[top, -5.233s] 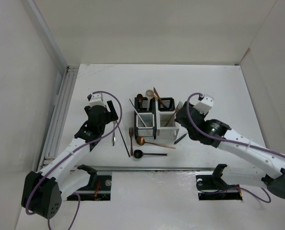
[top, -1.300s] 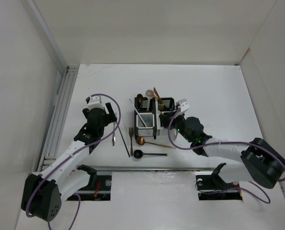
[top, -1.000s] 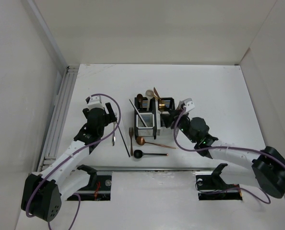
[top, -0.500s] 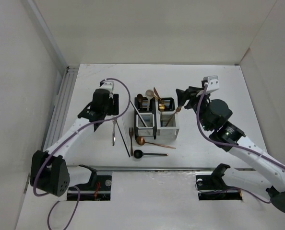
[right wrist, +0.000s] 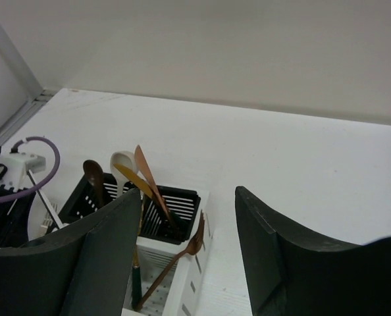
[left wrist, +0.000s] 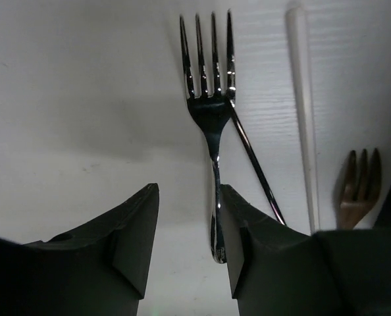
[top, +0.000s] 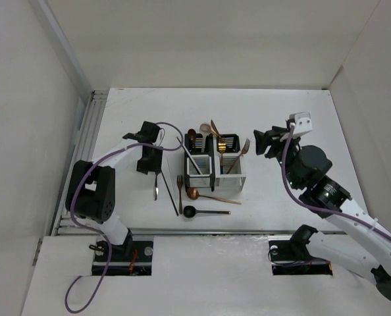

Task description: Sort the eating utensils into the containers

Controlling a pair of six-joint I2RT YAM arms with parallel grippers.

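The caddy [top: 212, 161] has two black compartments at the back and two white ones in front, with several utensils standing in them. A copper fork [right wrist: 182, 253] leans in the right white compartment [right wrist: 182, 289]. On the table lie a silver fork [top: 156, 181], a black chopstick [top: 172, 194], a copper fork [top: 180, 185], a copper spoon [top: 205, 195] and a black spoon [top: 202, 211]. My left gripper [left wrist: 189, 224] is open low over the silver fork [left wrist: 212, 125]; the handle end lies by the right finger [left wrist: 248, 250]. My right gripper [right wrist: 189, 197] is open and empty, raised to the right of the caddy.
A pale chopstick [left wrist: 301, 112] and a copper fork [left wrist: 360, 184] lie to the right of the silver fork. A metal rail [top: 83, 151] runs along the table's left edge. White walls enclose the table.
My left arm has folded back and brought its gripper down over the silver fork's handle. My right gripper has lifted away from the caddy to the right, open and empty.
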